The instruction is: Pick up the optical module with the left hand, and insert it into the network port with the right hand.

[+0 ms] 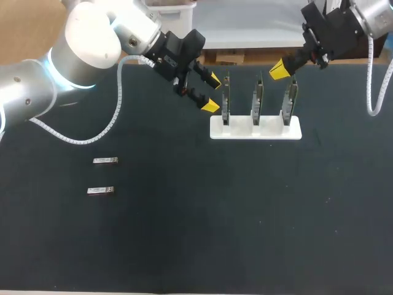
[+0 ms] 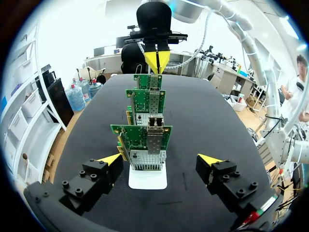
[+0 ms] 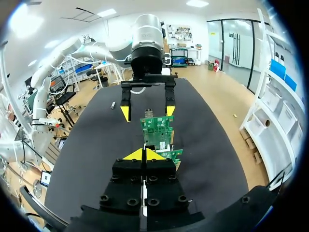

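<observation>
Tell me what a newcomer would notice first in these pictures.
First, the white stand at the far middle of the table, holding three green network cards upright in a row. The left gripper, open, and the right gripper, shut, flank it with yellow tips. Two small optical modules lie untouched to the left.
</observation>
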Robot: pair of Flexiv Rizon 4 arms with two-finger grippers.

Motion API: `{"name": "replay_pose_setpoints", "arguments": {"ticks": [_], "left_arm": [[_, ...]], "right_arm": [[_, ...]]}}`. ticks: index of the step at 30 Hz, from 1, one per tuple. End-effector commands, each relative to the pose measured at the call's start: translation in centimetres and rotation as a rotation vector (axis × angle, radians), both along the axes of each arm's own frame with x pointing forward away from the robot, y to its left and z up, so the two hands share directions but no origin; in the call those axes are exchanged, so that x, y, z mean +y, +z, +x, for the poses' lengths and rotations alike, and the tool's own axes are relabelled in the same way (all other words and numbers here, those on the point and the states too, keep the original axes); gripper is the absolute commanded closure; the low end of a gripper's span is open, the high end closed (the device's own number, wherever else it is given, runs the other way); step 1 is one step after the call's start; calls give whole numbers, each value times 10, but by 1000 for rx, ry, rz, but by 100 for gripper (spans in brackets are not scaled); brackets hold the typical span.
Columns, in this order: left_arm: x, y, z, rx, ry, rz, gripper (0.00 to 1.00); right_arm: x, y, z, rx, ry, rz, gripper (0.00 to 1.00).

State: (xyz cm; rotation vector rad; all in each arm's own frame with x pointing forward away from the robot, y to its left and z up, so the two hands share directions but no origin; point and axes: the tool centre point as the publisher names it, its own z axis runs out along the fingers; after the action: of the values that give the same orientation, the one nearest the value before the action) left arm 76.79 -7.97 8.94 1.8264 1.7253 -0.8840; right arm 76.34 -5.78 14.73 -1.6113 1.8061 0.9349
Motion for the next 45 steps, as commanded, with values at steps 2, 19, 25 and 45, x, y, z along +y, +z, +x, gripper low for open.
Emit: {"name": "replay_pose_setpoints", "arguments": {"ticks": [2,19,25,45], "left_arm": [[0,0,1,2,-2,4,0],[0,0,1,2,-2,4,0],[0,0,1,2,-2,4,0],[0,0,1,2,-2,4,0]], "right_arm": [[-1,-2,1,4,6,0,100],[-3,-13,0,23,-1,-18,100],[-3,-13,0,25,-7,-13,100],[-2,-13,0,24,-18,-17,0]]}}
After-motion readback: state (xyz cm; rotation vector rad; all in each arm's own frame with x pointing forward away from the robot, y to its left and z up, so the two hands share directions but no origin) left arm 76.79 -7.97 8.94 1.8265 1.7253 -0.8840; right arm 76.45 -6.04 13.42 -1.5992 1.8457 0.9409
